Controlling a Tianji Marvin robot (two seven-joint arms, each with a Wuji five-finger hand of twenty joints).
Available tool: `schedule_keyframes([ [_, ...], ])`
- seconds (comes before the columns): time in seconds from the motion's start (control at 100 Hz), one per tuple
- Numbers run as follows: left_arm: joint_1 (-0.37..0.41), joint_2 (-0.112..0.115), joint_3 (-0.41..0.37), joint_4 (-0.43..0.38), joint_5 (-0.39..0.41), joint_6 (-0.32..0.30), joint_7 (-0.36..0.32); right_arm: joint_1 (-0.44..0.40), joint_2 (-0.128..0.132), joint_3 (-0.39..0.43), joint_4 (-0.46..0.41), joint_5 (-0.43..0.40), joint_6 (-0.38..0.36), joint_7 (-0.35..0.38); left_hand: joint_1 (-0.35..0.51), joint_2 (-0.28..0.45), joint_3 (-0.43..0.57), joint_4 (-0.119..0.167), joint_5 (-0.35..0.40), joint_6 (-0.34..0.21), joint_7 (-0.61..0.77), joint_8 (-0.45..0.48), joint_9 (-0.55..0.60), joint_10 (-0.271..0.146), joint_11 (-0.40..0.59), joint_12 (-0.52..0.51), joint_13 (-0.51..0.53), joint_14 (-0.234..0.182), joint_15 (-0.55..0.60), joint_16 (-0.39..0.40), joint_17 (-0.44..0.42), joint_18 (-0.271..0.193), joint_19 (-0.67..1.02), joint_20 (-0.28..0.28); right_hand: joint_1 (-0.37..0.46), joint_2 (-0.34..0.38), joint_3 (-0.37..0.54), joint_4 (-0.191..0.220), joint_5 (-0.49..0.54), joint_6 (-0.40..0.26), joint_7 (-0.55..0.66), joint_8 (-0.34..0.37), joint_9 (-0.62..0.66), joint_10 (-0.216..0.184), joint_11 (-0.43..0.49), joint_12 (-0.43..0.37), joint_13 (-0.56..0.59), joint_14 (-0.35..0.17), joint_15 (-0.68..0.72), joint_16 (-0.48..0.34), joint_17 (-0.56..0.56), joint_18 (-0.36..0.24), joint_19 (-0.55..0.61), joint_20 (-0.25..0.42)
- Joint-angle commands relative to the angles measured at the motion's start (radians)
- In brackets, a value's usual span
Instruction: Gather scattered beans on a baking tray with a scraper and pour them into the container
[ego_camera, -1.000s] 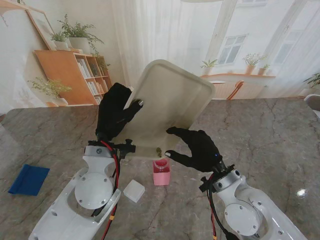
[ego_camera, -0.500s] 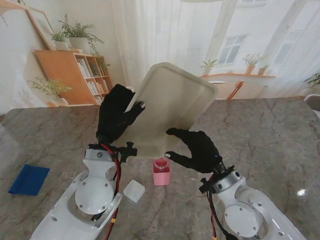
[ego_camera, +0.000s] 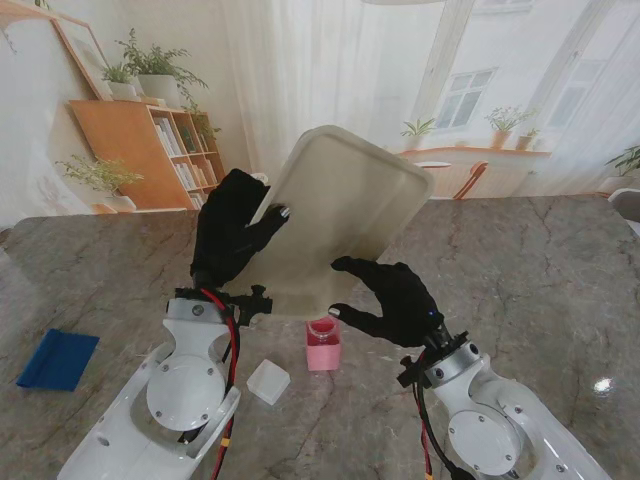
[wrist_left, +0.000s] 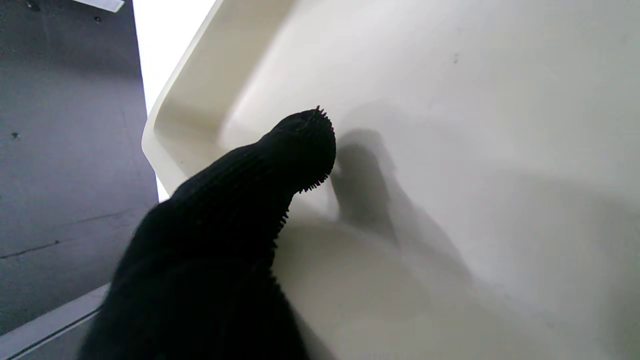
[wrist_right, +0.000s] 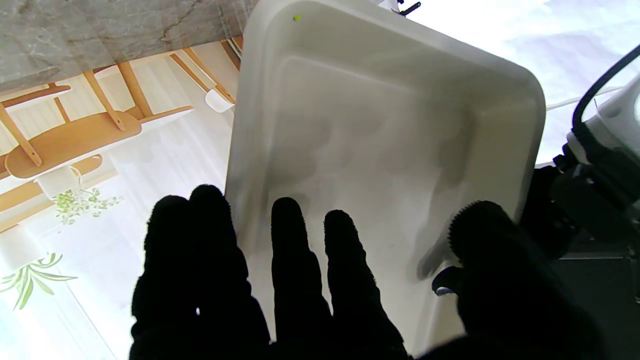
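A cream baking tray (ego_camera: 350, 210) is held up steeply over the table, its near edge just above a small pink container (ego_camera: 322, 346). My left hand (ego_camera: 232, 225) is shut on the tray's left rim, with the thumb (wrist_left: 300, 145) pressed on the tray (wrist_left: 450, 125). At the tray's near right corner my right hand (ego_camera: 390, 298) hovers part open, not gripping it. In the right wrist view that hand (wrist_right: 300, 280) is in front of the tray (wrist_right: 375, 125), and one green bean (wrist_right: 296, 18) sits on the rim. No beans show on the tray in the stand view.
A small white block (ego_camera: 268, 381) lies on the marble table (ego_camera: 520, 260) near me, left of the container. A blue flat piece (ego_camera: 57, 360) lies at the far left. Both forearms frame the container.
The few beans at the tray's near edge a second ago are gone from it, all but one. The tray has tipped slightly steeper and shifted a little right. Only my left hand keeps its hold.
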Motion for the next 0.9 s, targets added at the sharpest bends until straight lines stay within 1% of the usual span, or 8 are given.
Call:
schedule_keyframes([
  [0.0,-0.003,-0.006,0.012,-0.01,-0.005,0.007,-0.009,0.005,-0.006,-0.005,-0.008,0.001,-0.003,0.015,0.09,0.116,0.067,0.113,0.001,0.047,0.029,0.014,0.059,-0.086,0.041,0.015,0.105,-0.13,0.137,0.018,0.172,-0.252,0.389,0.05,-0.014,0.015,0.006,0.026,0.013,-0.021,0.009,0.003,0.003,-0.017,0.011,0.009,-0.035,-0.19,-0.063,-0.002,-0.004,-0.032,-0.005,0.015],
  [0.16,-0.031,-0.008,0.003,-0.004,-0.002,0.049,-0.011,0.011,-0.007,-0.009,-0.006,0.004,0.001,0.015,0.09,0.118,0.066,0.113,0.0,0.047,0.029,0.014,0.057,-0.09,0.041,0.016,0.102,-0.132,0.137,0.017,0.171,-0.257,0.387,0.048,-0.014,0.015,0.006,0.026,0.013,-0.019,0.009,0.003,0.003,-0.017,0.011,0.009,-0.035,-0.19,-0.063,-0.002,-0.005,-0.032,-0.006,0.015],
  [0.45,-0.103,-0.015,-0.026,0.04,-0.056,0.145,-0.027,0.027,-0.011,-0.025,0.004,0.014,0.025,0.0,0.089,0.123,0.062,0.113,-0.004,0.043,0.028,0.014,0.052,-0.094,0.041,0.017,0.1,-0.139,0.135,0.017,0.17,-0.266,0.382,0.047,-0.014,0.015,0.006,0.026,0.013,-0.02,0.009,0.003,0.002,-0.017,0.011,0.009,-0.036,-0.19,-0.064,-0.002,-0.006,-0.034,-0.007,0.014],
  [0.68,-0.172,-0.027,-0.051,0.098,-0.14,0.233,-0.04,0.059,-0.017,-0.053,0.023,0.034,0.058,-0.008,0.091,0.123,0.059,0.113,-0.006,0.043,0.027,0.014,0.051,-0.094,0.042,0.017,0.098,-0.139,0.135,0.017,0.169,-0.267,0.381,0.047,-0.013,0.015,0.006,0.026,0.013,-0.02,0.01,0.003,0.001,-0.016,0.011,0.009,-0.039,-0.19,-0.066,-0.003,-0.007,-0.032,-0.008,0.014],
  [0.89,-0.236,-0.042,-0.071,0.166,-0.235,0.313,-0.044,0.09,-0.023,-0.078,0.036,0.053,0.092,-0.016,0.092,0.123,0.058,0.113,-0.006,0.043,0.027,0.014,0.049,-0.091,0.042,0.016,0.098,-0.138,0.135,0.018,0.17,-0.266,0.38,0.048,-0.013,0.016,0.006,0.026,0.01,-0.023,0.009,0.003,0.0,-0.016,0.01,0.009,-0.04,-0.189,-0.066,-0.003,-0.007,-0.034,-0.008,0.014],
])
